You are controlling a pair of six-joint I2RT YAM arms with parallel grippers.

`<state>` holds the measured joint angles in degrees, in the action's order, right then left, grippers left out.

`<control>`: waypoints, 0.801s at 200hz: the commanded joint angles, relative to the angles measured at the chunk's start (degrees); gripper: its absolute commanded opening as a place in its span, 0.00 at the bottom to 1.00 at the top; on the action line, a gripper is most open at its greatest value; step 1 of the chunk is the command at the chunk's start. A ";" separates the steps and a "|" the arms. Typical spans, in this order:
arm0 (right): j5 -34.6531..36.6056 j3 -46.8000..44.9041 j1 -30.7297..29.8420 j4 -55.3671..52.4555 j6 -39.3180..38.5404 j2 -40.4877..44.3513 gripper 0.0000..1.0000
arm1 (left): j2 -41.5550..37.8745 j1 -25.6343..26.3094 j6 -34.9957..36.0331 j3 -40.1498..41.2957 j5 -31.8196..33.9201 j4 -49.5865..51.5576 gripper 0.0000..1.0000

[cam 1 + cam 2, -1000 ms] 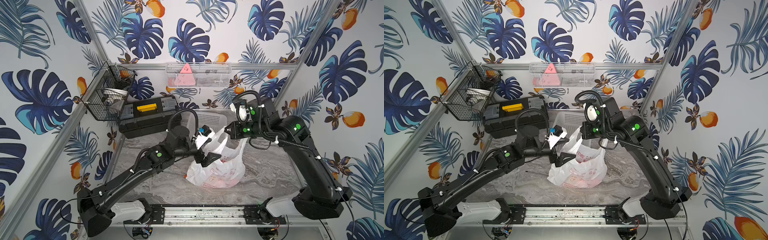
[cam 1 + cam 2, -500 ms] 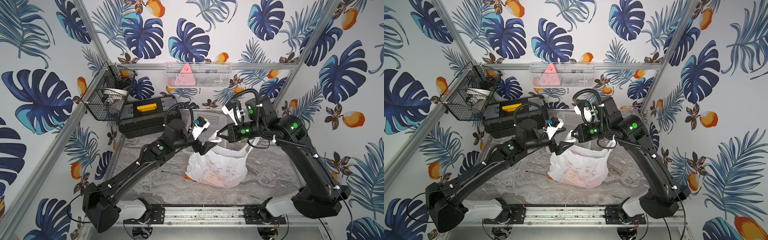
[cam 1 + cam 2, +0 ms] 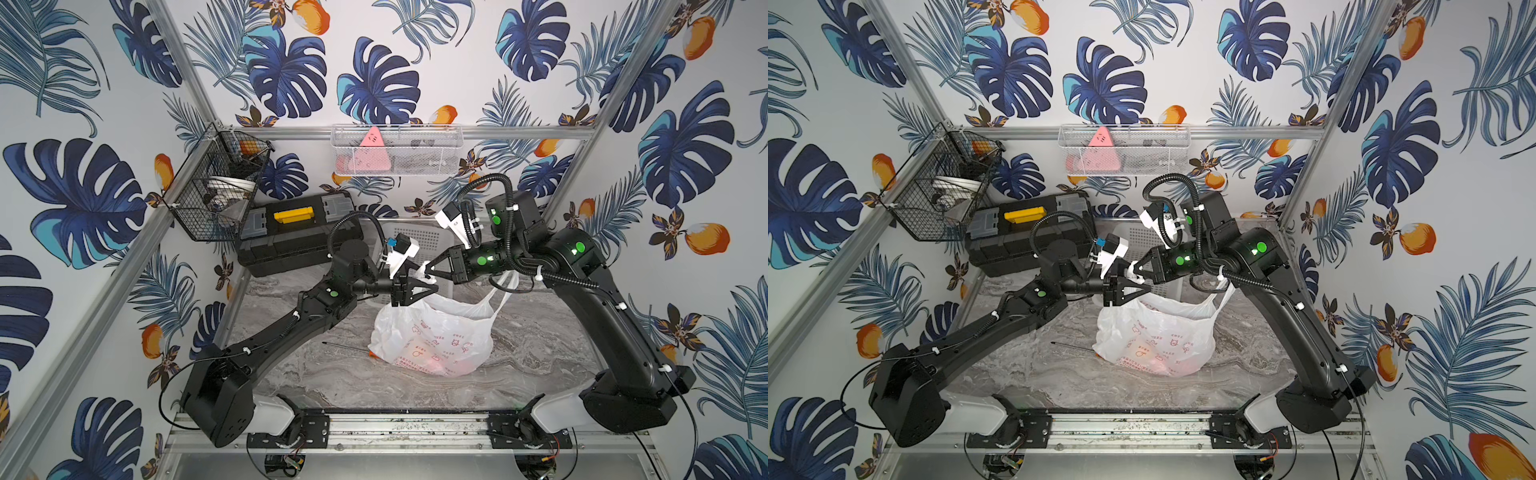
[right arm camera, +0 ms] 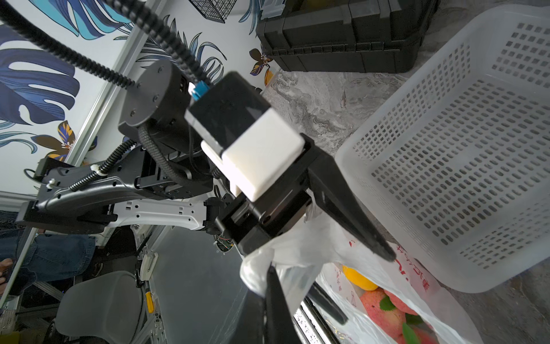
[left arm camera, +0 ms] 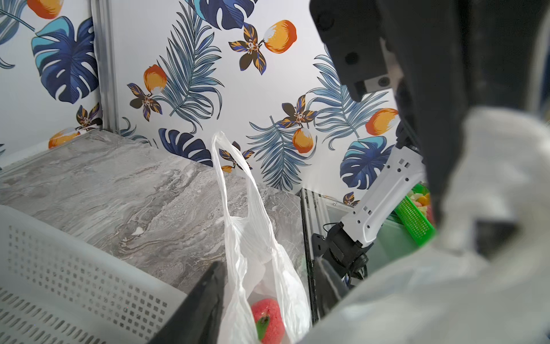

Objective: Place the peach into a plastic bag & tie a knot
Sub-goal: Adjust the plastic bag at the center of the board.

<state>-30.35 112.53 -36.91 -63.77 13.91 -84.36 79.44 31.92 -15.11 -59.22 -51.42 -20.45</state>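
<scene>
In both top views the plastic bag (image 3: 432, 345) sits slumped on the grey marbled table (image 3: 540, 349) at the centre of the frame, its mouth open toward the top of the frame and its red print showing. The peach (image 5: 272, 312) lies inside it, pink-red with a green leaf, seen through the open mouth in the left wrist view. The right wrist view also shows a yellow fruit (image 4: 357, 280) beside it in the bag. Just above the bag the two arms meet tip to tip. The right end effector (image 3: 426, 272), reaching in from the right of the frame, is pinched closed on a bunched piece of the bag's white film. The left end effector (image 3: 434, 286), reaching in from the left, has its fingers at a narrow spread with bag film between them; whether they press on it I cannot tell. One handle loop (image 5: 232, 166) stands free and upright, untied. A white perforated basket (image 4: 446, 149) stands just above the bag in the top views, and a black toolbox (image 3: 291, 245) lies to the left of that basket
</scene>
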 commanded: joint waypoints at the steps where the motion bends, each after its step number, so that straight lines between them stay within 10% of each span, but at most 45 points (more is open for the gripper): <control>1: -1.29 0.24 1.00 2.31 -0.14 -0.41 0.05 | 0.02 -0.02 -2.85 1.23 -1.37 -5.78 0.36; 42: -2.76 -0.65 3.13 3.89 0.35 -0.79 0.05 | -1.04 0.01 -2.43 3.16 -0.10 -4.69 0.36; 78: -2.00 -2.10 3.86 4.97 1.01 -0.86 0.09 | -1.30 0.00 -2.57 3.08 1.82 -4.60 0.08; 160: 9.60 -21.48 17.09 6.97 7.53 17.94 0.66 | -5.18 -1.10 -7.03 5.83 16.24 -2.94 0.00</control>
<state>-26.57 98.56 -23.46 -57.30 18.61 -72.97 75.72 31.29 -19.88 -54.28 -40.64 -22.72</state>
